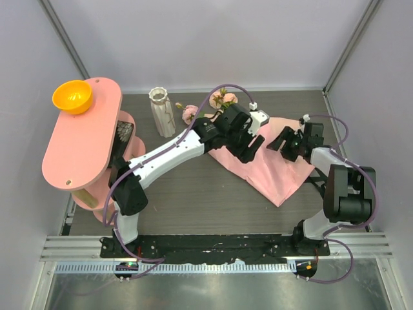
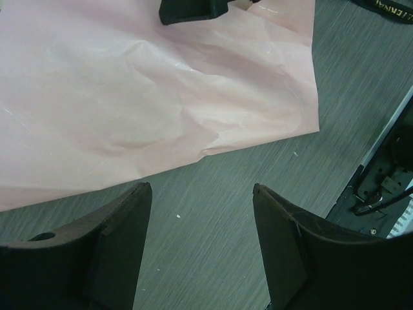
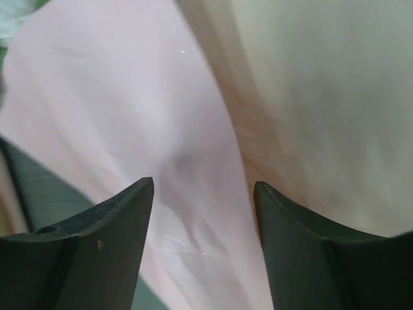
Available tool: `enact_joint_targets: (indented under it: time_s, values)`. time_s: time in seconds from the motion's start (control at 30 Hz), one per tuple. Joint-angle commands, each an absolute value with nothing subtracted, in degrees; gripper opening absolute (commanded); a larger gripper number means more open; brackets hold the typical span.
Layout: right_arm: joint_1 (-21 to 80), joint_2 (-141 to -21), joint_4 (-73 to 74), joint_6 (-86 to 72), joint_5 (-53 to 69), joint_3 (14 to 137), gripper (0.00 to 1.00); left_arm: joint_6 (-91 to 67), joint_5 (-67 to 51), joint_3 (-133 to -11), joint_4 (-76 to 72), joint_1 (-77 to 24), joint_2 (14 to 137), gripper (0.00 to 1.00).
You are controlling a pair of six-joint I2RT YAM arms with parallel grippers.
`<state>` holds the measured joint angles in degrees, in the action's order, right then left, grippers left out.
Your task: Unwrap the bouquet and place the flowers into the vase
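On the grey table (image 2: 348, 97) lies pink paper (image 2: 129, 97), left hand (image 2: 201, 194) and right hand (image 3: 203, 187) released (strap (image 2: 387, 8) lettering cut short).

Overhead view from behind; both wrist views close above paper (image 1: 271, 174)

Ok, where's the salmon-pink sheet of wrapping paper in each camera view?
Top external: salmon-pink wrapping paper sheet, spread right of centre on the grey wood-grain table.
Left wrist: the paper covers the upper left.
Right wrist: the paper fills nearly the whole frame, close up.
Shared landmark: that table along the paper's edge, in top and left wrist views.
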<state>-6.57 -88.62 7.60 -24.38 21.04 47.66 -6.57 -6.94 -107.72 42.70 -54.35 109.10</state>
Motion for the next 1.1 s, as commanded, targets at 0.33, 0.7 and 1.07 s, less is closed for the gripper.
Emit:
enact_joint_targets:
  time_s: [0.33,0.7,1.07]
  values:
    - [14.46,-70.59,-2.38,-32.69,40.61,40.62,0.66,-7.03,-5.28,-106.61,39.64,-52.30,99.15,0.68]
    - [34.89,-57.93,-10.81,-43.77,37.53,24.70,0.81,-9.31,-1.84,-98.79,30.41,-45.45,83.31,0.73]
    - [33.67,-54.75,21.06,-38.49,-10.84,38.66,0.85,-14.41,-2.80,-107.75,41.73,-43.68,100.18,0.66]
